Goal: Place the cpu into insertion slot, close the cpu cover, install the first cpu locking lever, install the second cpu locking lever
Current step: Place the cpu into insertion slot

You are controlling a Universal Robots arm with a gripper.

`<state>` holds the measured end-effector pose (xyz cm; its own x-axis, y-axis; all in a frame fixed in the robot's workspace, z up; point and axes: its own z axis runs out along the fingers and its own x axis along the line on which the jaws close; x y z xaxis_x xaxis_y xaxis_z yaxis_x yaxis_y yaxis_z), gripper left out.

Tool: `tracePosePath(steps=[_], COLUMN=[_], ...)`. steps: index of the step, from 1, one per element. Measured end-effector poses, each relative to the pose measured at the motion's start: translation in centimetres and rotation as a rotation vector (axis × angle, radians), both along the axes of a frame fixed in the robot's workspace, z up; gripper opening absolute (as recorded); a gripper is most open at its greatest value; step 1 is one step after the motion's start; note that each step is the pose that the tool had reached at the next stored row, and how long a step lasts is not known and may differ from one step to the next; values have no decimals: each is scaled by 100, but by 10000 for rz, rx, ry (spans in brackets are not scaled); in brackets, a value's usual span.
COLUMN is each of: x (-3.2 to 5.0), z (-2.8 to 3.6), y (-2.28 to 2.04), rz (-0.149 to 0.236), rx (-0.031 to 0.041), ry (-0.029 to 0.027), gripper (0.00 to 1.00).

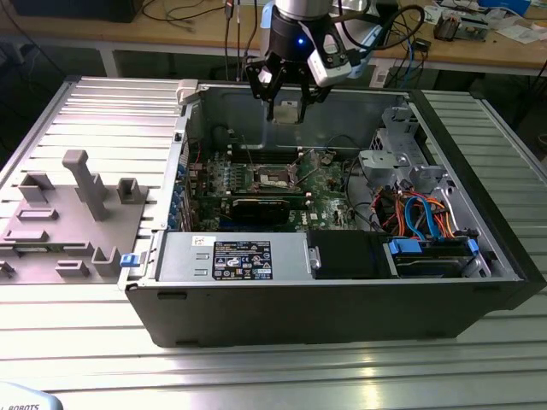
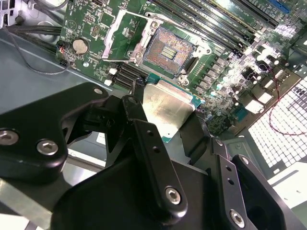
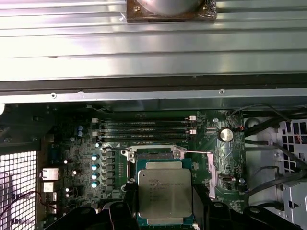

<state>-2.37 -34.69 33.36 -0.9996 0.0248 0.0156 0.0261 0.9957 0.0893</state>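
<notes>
Exterior view: The black gripper (image 1: 286,101) hangs over an open desktop computer case (image 1: 342,299) lying on a ribbed aluminium table (image 1: 256,376). Its fingers are closed on the cpu (image 1: 287,114), which is in the air above the green circuit board (image 1: 256,184). The insertion slot (image 1: 275,177) sits near the board's middle. A black-and-white printed label (image 1: 242,259) is stuck to the grey metal power supply at the case's front, its text too small to make out. A grey moulded fixture (image 1: 68,222) stands on the exterior view's left.

Second wrist view: Two matte black fingers (image 2: 132,108) pinch the cpu (image 2: 163,103) by opposite edges. Its dull brushed-metal lid has a green rim. Beyond it the insertion slot (image 2: 168,50) lies bare, a square of fine contacts. The cpu cover (image 2: 111,36), a thin silvery frame, is tilted up beside it. A round coin battery (image 2: 79,46) shines nearby.

First wrist view: The cpu (image 3: 165,191) faces the camera, with faint lines of etched print on its lid. The silvery edge of the insertion slot (image 3: 156,154) shows just past the chip. Long black memory slots (image 3: 144,127) run farther on.
</notes>
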Motion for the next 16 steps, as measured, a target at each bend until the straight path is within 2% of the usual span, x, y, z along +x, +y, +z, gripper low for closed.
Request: tracePosePath(steps=[16], x=[0], z=[-43], y=[0], rz=[0], rx=[-1], ry=[0], gripper=[54])
